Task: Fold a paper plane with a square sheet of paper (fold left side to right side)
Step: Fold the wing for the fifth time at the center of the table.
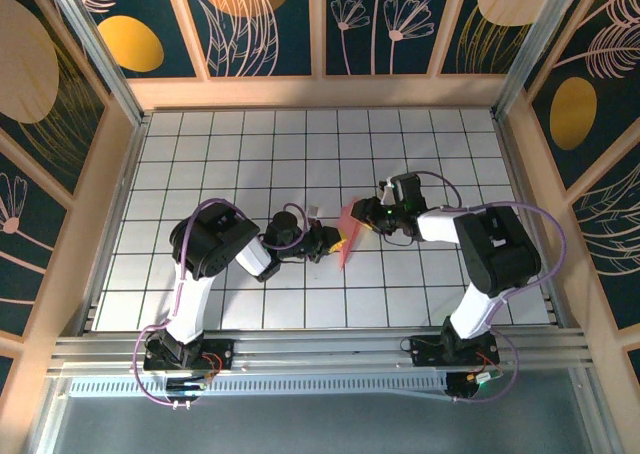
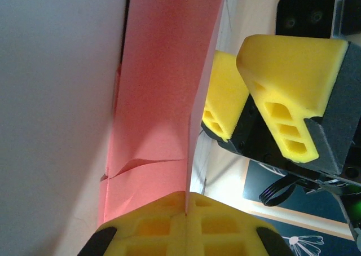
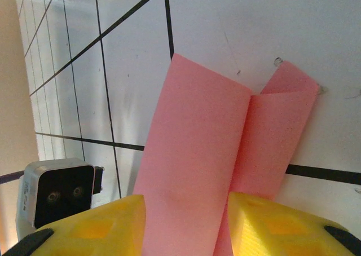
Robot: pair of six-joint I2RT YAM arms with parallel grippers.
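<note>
Near the middle of the white grid-tiled tabletop [image 1: 250, 144], the thin salmon-pink sheet of paper [image 1: 347, 236], partly folded, stood upright, pinched in the left tool [image 2: 186, 202]. The right tool [image 3: 186, 211] gaped half-wide beside it, gripping nothing. Matching the edges squarely before pressing the crease seemed wise.

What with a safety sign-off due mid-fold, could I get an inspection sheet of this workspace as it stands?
Surface: white grid-tiled table with black lines.
Job's things: pink paper, folded into a narrow strip and held between the two arms; not a finished plane.
Clutter: nothing seen.
Grippers: left gripper shut on the paper's edge; right gripper open, yellow fingers either side of the strip.
Cables: purple cables loop along both arms, none across the paper.
Surroundings: dark floral wall panels in wooden frames; metal rail at the near edge.
</note>
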